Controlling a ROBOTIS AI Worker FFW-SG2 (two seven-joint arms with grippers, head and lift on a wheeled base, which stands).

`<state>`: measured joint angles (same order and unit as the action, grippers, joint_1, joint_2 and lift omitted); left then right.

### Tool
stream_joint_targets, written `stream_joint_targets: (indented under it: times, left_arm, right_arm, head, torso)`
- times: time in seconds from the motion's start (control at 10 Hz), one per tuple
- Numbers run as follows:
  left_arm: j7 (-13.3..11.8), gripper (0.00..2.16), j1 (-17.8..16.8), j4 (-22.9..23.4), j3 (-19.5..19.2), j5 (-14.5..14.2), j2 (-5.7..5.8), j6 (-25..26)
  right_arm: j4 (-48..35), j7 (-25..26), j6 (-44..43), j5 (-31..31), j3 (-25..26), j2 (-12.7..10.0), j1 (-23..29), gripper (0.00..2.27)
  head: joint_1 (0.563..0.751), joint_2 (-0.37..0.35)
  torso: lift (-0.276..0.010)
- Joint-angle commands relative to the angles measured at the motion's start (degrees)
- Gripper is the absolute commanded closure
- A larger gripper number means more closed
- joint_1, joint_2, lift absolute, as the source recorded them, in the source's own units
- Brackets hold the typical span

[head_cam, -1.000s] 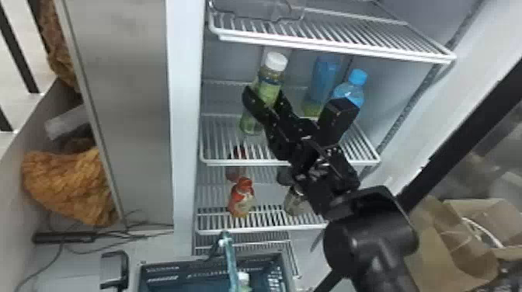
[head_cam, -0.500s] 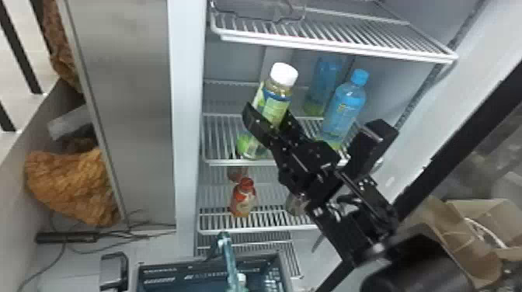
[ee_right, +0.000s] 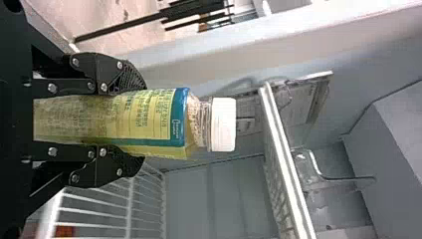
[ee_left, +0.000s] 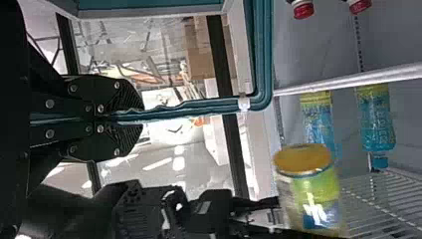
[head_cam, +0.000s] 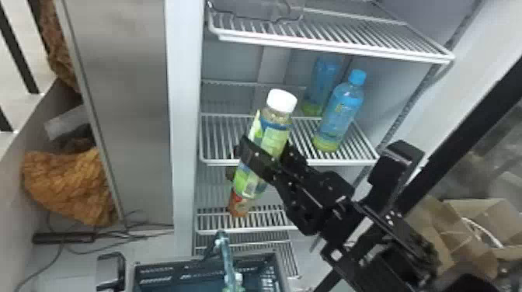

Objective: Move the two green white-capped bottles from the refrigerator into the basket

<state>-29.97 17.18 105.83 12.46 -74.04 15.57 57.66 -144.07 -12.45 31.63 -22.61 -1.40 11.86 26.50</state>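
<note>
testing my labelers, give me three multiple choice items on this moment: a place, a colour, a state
1. Where is the green white-capped bottle?
a) in the basket b) in the right end effector c) on the top shelf

2. Cap colour of the front bottle standing on the shelf?
a) red b) white c) blue

3. Left end effector?
a) shut on the basket handle b) open

1 b: its fingers flank the bottle
2 c: blue top in the head view
3 a: the handle runs between closed fingers

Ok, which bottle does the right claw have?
The green white-capped bottle, clamped in the right claw; the two blue bottles stand on a refrigerator shelf.
</note>
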Motion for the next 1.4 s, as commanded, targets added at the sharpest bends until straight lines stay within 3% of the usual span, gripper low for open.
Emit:
stream_joint_targets:
  times: [0.0, 0.5, 1.3]
  left_arm:
    - [0.0, 1.17, 0.11, -0.01, -0.01, 0.0, 0.07, -0.01]
    - [0.0, 1.17, -0.31, -0.01, 0.56, 0.11, 0.34, 0.27]
    - [0.0, 1.17, -0.59, -0.01, 0.91, 0.23, 0.51, 0.41]
  right_arm:
    - [-3.66, -0.12, 4.93, 0.1, 1.52, -0.17, 2.46, 0.88]
    - [-8.02, -1.35, 15.2, 2.39, 5.17, -0.53, 6.96, 0.88]
    - [-5.34, -6.45, 32.21, 4.9, 7.69, -1.49, 5.41, 0.87]
  head:
    - [0.695, -0.266]
    - [0.695, -0.316]
    - [0.695, -0.35]
  torso:
    - [-0.004]
    - [-0.004]
    - [-0.004]
